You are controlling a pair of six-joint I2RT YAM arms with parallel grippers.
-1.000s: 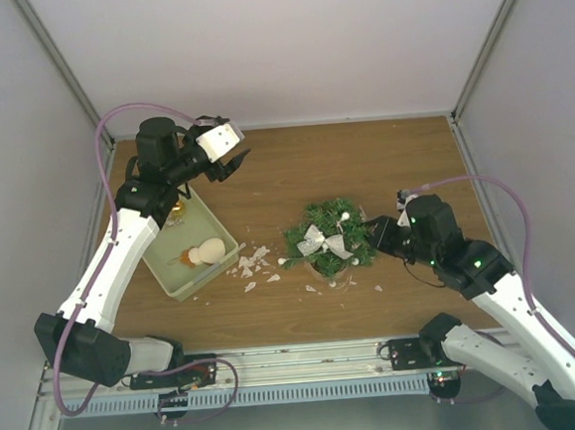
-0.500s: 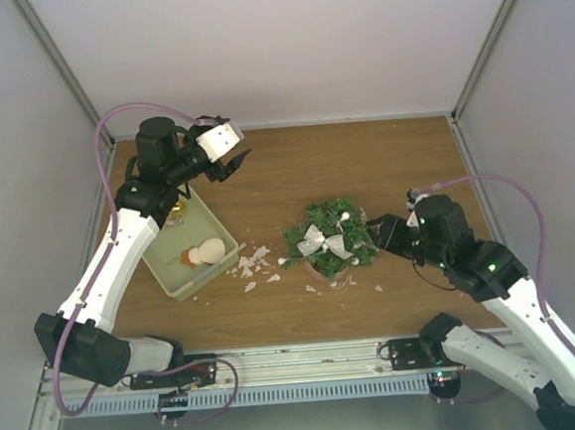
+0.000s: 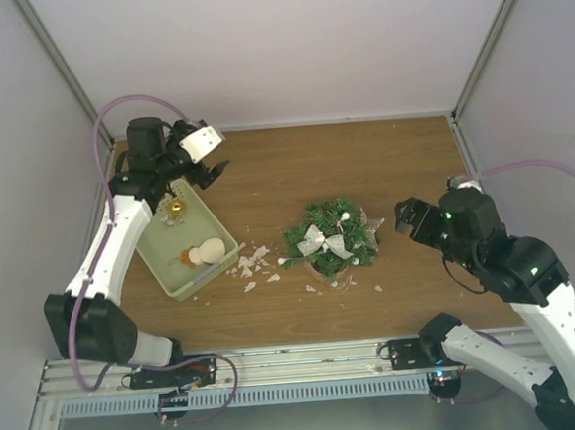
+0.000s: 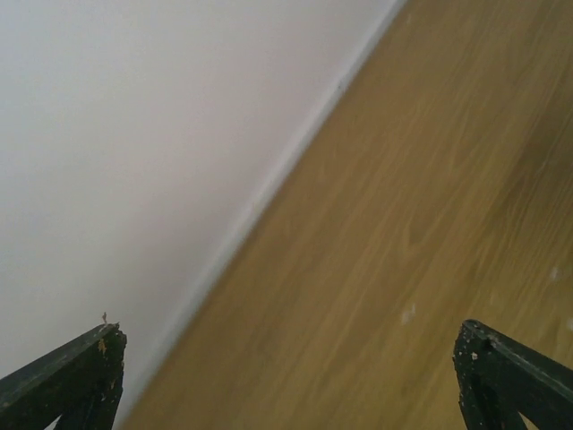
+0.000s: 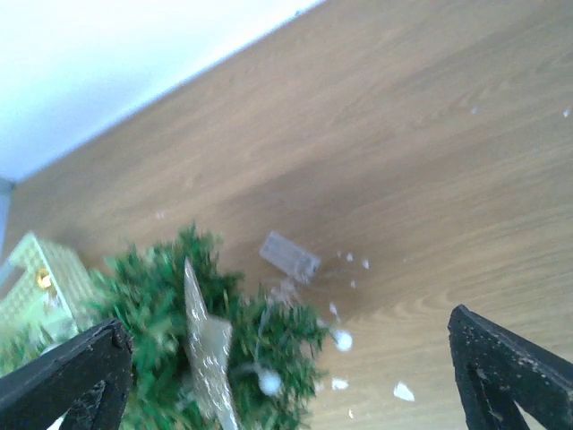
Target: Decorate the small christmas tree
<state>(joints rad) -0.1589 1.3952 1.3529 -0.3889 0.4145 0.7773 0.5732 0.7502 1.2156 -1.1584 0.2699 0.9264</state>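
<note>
Item: small christmas tree (image 3: 332, 216), upright near the middle of the wooden surface (image 3: 294, 175), already carrying a silver bow (image 3: 317, 240) and a few white balls; most branches are bare. Beside it: scattered white fragments (image 3: 254, 265) on its left, and a small pale oblong piece (image 5: 288, 253) of uncertain kind just off its far side. Supply: pale green tray (image 3: 161, 247) at the left, well apart from the tree, holding a gold bauble (image 3: 176, 210) at its far end and a cream, snowman-like ornament (image 3: 209, 251) nearer the front. Left gripper (image 3: 214, 173): raised over the far end of the tray, jaws released and spread wide, nothing between them; its wrist view shows only wall and bare wood. Right gripper (image 3: 403, 218): to the right of the tree, apart from the branches, jaws likewise spread and empty, the tree in its wrist view. Step in hand, as judged: between placements, with no ornament carried by either arm. Next move, as judged: the left arm descends into the tray, centres its jaws on the gold bauble or the cream ornament, grips lightly, then carries it to an unfilled branch. The tree is light and may tip, so the right arm could steady it.
</note>
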